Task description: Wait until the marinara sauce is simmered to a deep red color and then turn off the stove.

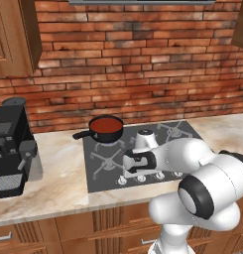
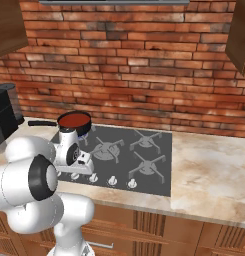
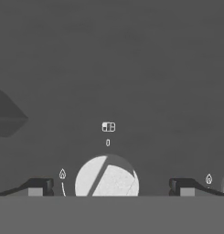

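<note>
So the stove (image 1: 143,154) is the landmark for everything: a flat dark-grey cooktop set into the marble counter (image 1: 58,183) in front of the brick wall (image 1: 133,64). On its back-left burner sits the small black saucepan (image 1: 106,130), long handle sticking out past the stove's left edge, and the marinara sauce (image 1: 106,124) inside reads as a smooth flat red disc. From the right base view the same sauce (image 2: 74,119) looks like a fairly deep red.

Along the stove's front edge runs the row of small white knobs (image 2: 112,180). The arm's hand is down low over the left end of that row, wrist pointing at the cooktop surface.

The gripper (image 3: 109,186) is spread wide: in the hand view its two dark fingertips (image 3: 39,186) stand well apart, one on each side of a single white knob (image 3: 107,177), and neither tip touches it. That knob has a grey bar running diagonally across its face, with little flame marks printed on the stove next to it. Nothing is held between the fingers.

Off the stove's left side, well apart from it, stands a black coffee machine (image 1: 11,144) on the counter.
</note>
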Available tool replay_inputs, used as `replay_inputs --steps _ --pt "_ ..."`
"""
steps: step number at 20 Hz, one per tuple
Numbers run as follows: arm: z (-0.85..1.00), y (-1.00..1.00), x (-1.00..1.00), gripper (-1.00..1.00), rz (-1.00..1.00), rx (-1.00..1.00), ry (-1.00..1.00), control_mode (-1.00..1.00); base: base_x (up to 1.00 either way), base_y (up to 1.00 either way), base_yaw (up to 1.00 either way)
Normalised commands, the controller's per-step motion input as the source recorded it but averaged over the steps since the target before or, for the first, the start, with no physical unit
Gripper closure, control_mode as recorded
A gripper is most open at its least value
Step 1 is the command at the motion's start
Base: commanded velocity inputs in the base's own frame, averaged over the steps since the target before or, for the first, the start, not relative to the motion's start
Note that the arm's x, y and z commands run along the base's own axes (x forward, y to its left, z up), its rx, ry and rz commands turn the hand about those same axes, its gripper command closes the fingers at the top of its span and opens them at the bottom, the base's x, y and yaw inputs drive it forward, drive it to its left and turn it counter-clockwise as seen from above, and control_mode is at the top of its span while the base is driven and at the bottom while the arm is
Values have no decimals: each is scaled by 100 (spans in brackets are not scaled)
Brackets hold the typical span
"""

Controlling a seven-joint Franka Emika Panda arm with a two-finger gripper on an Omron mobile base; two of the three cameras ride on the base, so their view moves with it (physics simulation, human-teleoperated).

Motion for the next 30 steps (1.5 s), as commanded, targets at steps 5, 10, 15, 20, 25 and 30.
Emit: replay_inputs --steps 5,10,15,20,25,30 --pt "0 0 0 100 0 0 0 -100 0 0 0" --pt "0 0 0 100 0 0 0 -100 0 0 0" --pt "0 0 0 100 -8 10 0 -100 0 0 0" --pt "-2 -7 0 100 -23 15 0 -100 0 0 0" --pt "-9 -6 0 100 -30 10 0 -100 0 0 0" --pt "-11 -11 -7 100 -42 9 0 -100 0 0 0"
